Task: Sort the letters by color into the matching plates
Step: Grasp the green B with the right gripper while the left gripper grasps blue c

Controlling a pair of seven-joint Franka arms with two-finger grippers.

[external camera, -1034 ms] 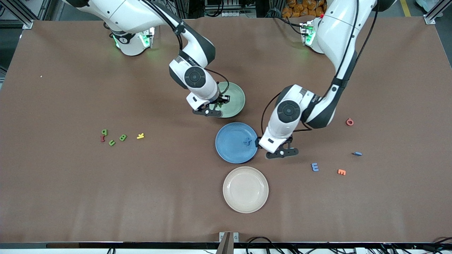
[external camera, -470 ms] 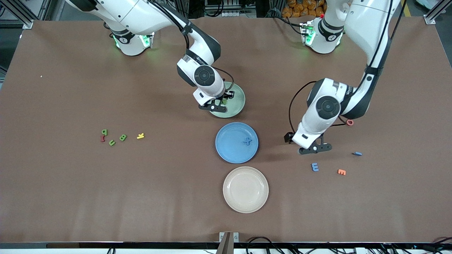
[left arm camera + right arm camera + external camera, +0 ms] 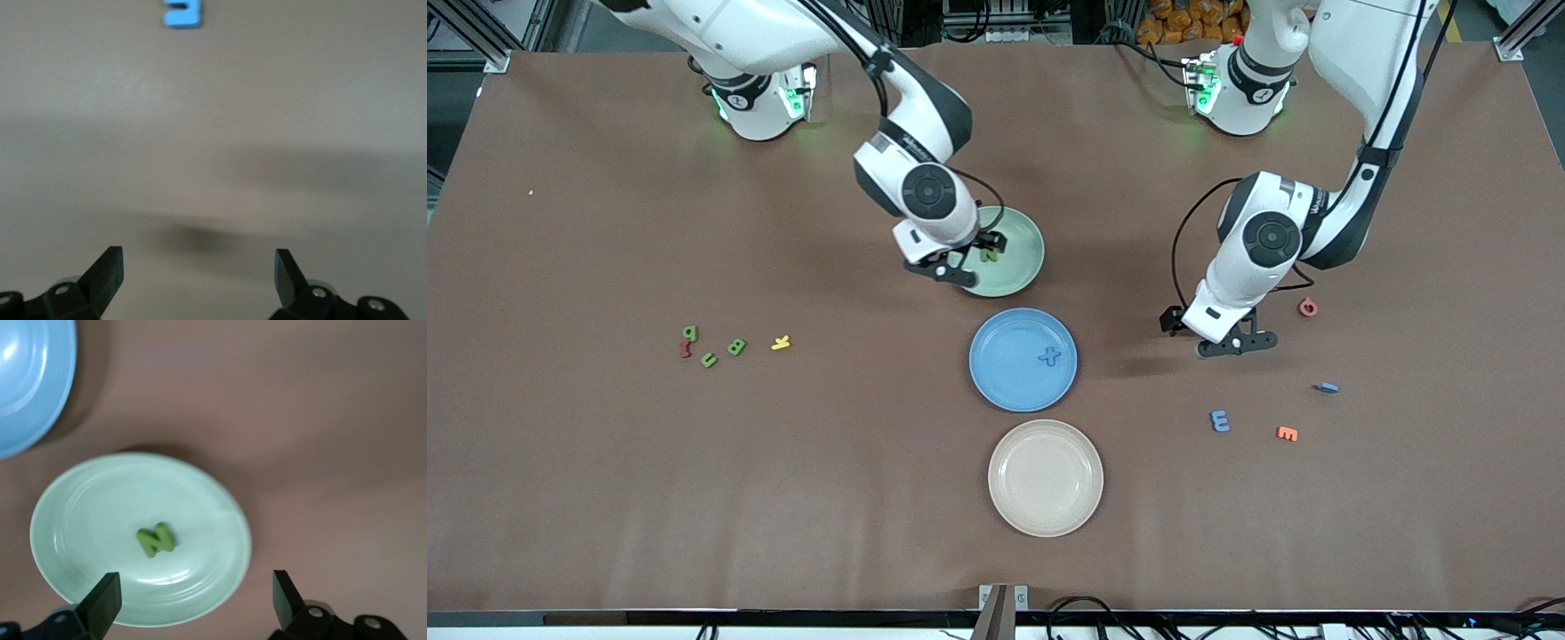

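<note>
My right end effector [image 3: 193, 603] has just spread, dropping a green letter [image 3: 155, 539] into the green plate [image 3: 80, 513]. My left end effector [image 3: 1232, 342], spread and empty, has left the blue plate [image 3: 1005, 373], over tabletop near remaining blue letters [image 3: 1219, 420].

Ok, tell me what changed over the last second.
The right claw opened and let a green letter drop into the green plate, where it now lies. The left claw, open throughout, left the blue plate and moved toward the left arm's end of the table, stopping over bare table near the red letter. The blue letter in the blue plate, the loose letters and the plates stayed put.
</note>
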